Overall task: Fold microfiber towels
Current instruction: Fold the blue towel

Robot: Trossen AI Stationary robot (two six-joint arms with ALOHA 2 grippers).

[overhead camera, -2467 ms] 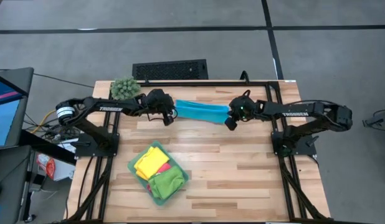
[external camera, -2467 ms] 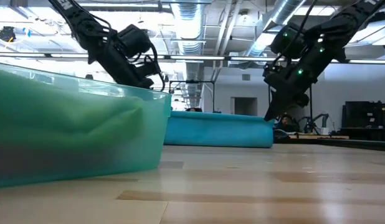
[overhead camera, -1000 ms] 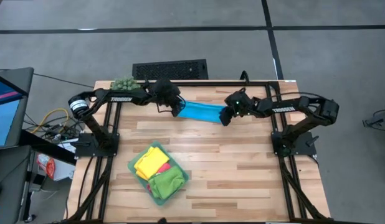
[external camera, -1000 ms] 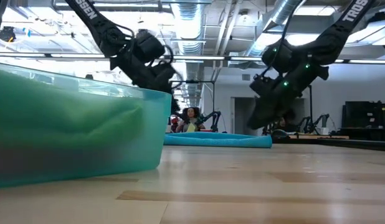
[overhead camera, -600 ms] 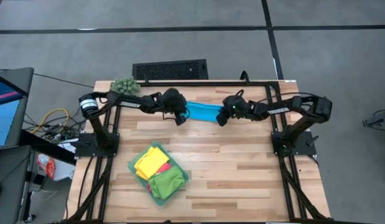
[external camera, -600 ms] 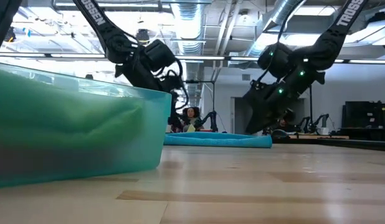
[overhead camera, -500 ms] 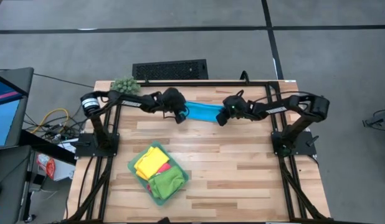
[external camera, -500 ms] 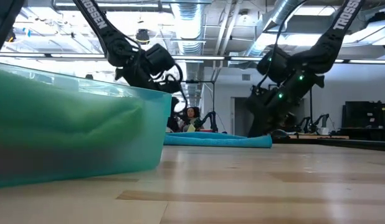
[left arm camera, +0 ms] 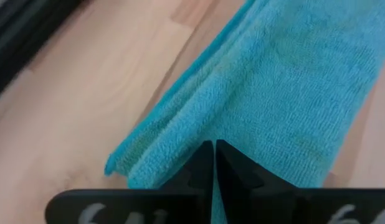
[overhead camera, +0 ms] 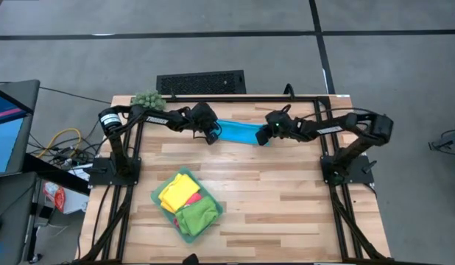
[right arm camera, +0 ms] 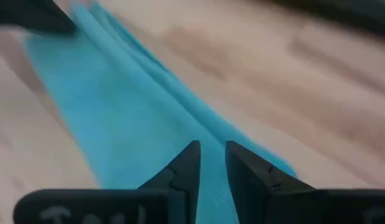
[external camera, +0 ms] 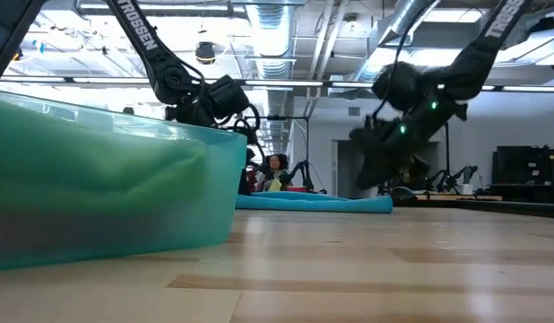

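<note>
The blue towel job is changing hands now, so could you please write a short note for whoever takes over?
Left gripper: shut on one end of the blue towel.
Right gripper: at the other end, fingers slightly apart over the cloth.
The blue towel lies folded into a strip at the table's far side.
Yellow towel, green towel and a pink one between them sit in the tray, still to fold.

The left pincer point(overhead camera: 212, 135) and right pincer point(overhead camera: 266, 136) meet opposite ends of the blue towel point(overhead camera: 238, 132) on the worktop point(overhead camera: 286, 199).
</note>
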